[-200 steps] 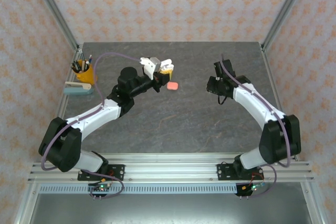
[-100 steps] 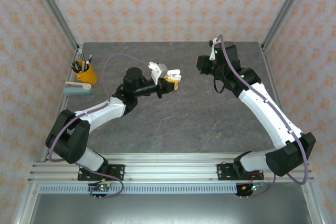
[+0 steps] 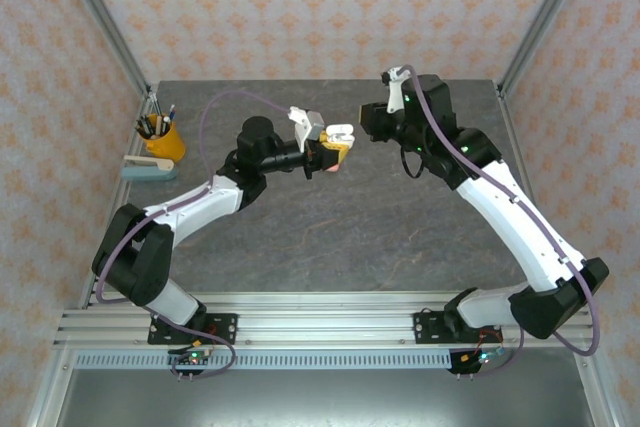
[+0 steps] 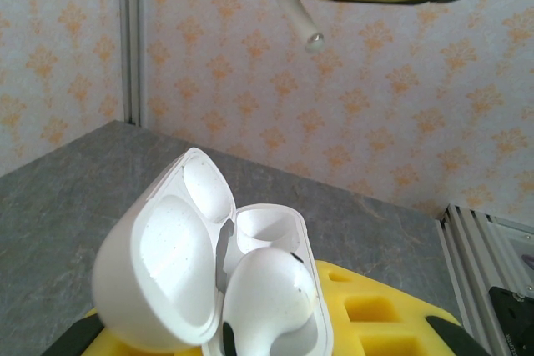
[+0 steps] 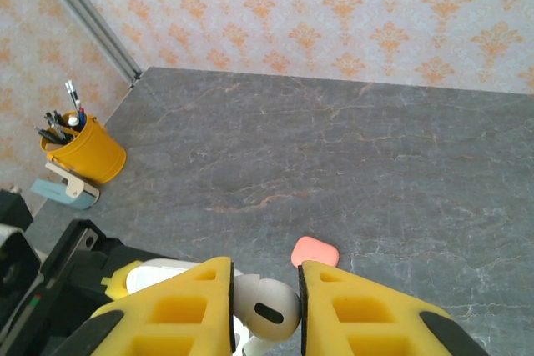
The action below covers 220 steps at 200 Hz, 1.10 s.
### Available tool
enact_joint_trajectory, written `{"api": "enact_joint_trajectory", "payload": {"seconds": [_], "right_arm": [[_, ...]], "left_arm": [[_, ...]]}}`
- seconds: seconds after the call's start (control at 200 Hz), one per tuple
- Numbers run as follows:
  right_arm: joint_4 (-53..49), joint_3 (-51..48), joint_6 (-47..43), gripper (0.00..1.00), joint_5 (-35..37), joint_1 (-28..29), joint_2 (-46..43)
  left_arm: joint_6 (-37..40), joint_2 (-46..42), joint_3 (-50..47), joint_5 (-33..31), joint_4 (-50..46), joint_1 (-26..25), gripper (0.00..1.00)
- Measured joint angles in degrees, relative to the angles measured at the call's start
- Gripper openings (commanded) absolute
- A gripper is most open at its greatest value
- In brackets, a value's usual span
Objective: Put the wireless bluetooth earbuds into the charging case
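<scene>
Left gripper (image 3: 328, 152) clamped on open white case (image 4: 209, 273), held above the table's rear middle. Right gripper (image 5: 265, 289) pinches 1 white earbud (image 5: 271, 304) just above it. Pink case (image 5: 314, 252) lies on the table (image 5: 400, 164).

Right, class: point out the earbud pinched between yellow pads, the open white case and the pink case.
pinched earbud (image 5: 279, 298), right wrist view, its rounded head
open white case (image 4: 171, 266), left wrist view, inside its lid
pink case (image 5: 315, 252), right wrist view, its top
</scene>
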Motion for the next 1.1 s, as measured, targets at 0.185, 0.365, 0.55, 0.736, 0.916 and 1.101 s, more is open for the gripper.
{"api": "enact_joint_trajectory", "payload": {"seconds": [0.185,0.365,0.55,0.736,0.916,1.101], "right_arm": [[0.04,-0.07,-1.84,0.23,-0.28,0.22,-0.04],[0.24,-0.90,-2.60,0.23,-0.31,0.22,-0.33],[1.38,-1.64,-2.69,0.22,-0.55,0.22,-0.42],[2.23,-1.75,-2.67,0.22,-1.36,0.26,-0.42],[2.58,-1.79,-2.69,0.22,-1.68,0.26,-0.28],[2.95,-2.40,-2.71,0.21,-1.95,0.31,0.70]], "left_arm": [[-0.15,0.72,1.49,0.39,-0.11,0.00,0.00],[-0.63,1.05,2.56,0.48,-0.37,0.00,0.00],[-1.66,1.99,3.65,0.59,-0.39,-0.07,0.00],[-1.70,3.21,4.52,0.59,-0.42,-0.48,0.00],[-1.88,3.41,4.94,0.59,-0.44,-0.50,0.00],[-2.01,3.41,5.40,0.59,-0.42,-0.50,0.00]]}}
